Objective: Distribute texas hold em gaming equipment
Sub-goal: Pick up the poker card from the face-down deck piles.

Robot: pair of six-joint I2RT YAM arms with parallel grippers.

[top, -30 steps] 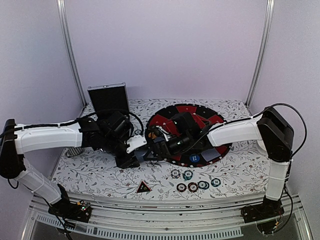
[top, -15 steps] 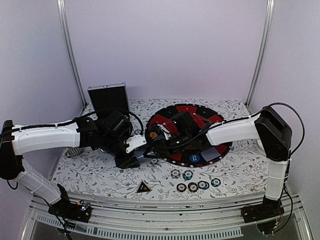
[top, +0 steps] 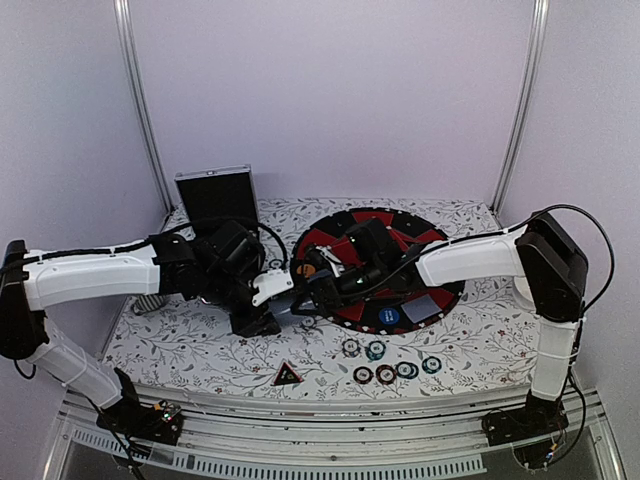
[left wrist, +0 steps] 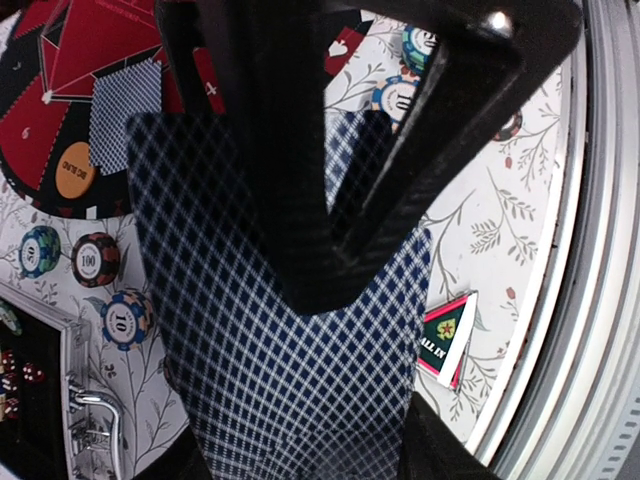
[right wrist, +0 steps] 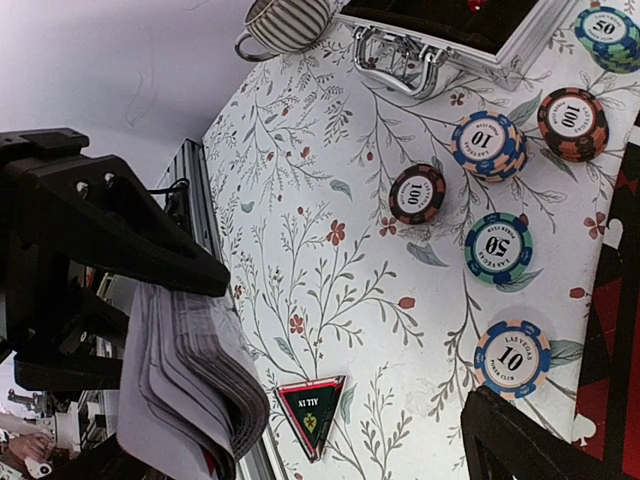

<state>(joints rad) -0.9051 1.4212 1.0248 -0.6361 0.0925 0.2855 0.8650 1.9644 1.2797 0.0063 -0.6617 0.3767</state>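
Observation:
My left gripper [top: 262,318] is shut on a deck of blue-diamond-backed playing cards [left wrist: 280,340], held above the table left of the round mat [top: 400,235]. My right gripper [top: 300,297] is open and reaches to the deck; its black fingers [left wrist: 290,150] lie over the top card. The right wrist view shows the deck edge-on [right wrist: 190,390] under the left gripper. Several striped chips [top: 385,373] lie in front of the mat, others [right wrist: 497,248] near the case. The red-black triangle [top: 288,375] lies near the front edge. An orange button [top: 307,270], a blue button [top: 389,317] and a card [top: 421,308] sit on the mat.
The silver-edged black case [top: 215,195] stands open at the back left, its handle [right wrist: 400,62] near the chips. A striped cup [right wrist: 285,22] lies beside it. The table's front rail [left wrist: 590,300] runs close by the triangle.
My right gripper has barely moved. The left arm with the deck has hardly moved.

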